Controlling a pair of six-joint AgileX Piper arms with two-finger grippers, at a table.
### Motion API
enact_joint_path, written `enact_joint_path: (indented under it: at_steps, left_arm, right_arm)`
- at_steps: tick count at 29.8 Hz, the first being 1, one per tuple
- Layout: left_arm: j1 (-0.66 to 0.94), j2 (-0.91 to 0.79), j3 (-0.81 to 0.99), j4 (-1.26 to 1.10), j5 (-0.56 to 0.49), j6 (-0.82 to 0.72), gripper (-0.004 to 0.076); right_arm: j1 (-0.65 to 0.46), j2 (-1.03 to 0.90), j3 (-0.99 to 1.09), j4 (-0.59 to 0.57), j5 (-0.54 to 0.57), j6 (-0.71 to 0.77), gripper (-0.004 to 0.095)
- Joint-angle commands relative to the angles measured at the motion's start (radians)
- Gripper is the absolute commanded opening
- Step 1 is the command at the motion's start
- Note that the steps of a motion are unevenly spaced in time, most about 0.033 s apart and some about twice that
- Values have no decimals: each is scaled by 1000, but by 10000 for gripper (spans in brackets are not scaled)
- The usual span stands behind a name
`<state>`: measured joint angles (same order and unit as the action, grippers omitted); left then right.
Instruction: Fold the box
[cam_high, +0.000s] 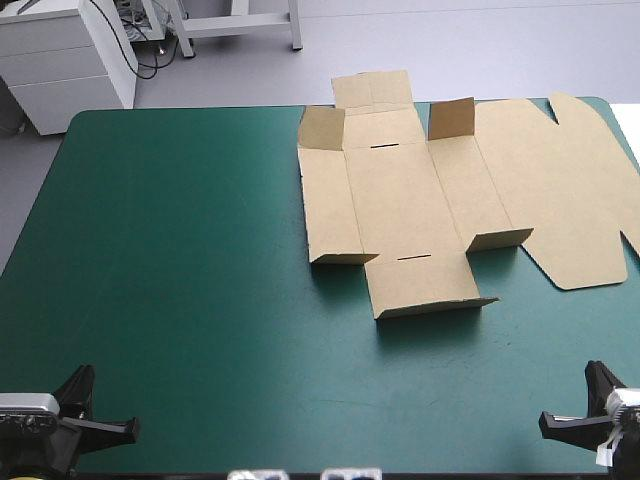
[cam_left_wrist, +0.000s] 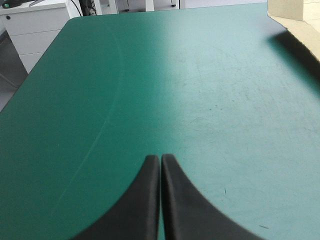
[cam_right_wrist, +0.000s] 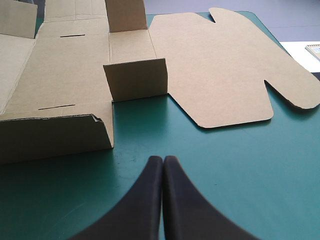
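Box (cam_high: 400, 200) as a cut sheet on the table's (cam_high: 180, 250) far right part, corner flaps partly raised, lid flat. Pressed together and empty, left jaws and right jaws sit at the near corners, probably leaving the sheet clear for folding.

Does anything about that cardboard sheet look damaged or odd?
On the box, the near flap ahead of the right gripper has a ragged, nicked top edge by its corner. Nothing else stands out.
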<state>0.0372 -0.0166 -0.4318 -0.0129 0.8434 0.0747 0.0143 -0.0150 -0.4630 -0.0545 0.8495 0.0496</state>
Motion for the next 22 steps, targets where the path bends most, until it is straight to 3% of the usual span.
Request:
enact_joint_path:
  at_steps: [1,17,22]
  left_arm:
    - [-1,0,-30,-3,-71,-1,-8]
    - [-1,0,-30,-7,-75,-1,-8]
    - [-1,5,-37,-22,-150,33,-8]
  right_arm:
    - [3,-19,-22,-6,-73,1,-14]
    - [3,-19,-22,-6,-73,1,-14]
    - [3,-19,-22,-6,-73,1,-14]
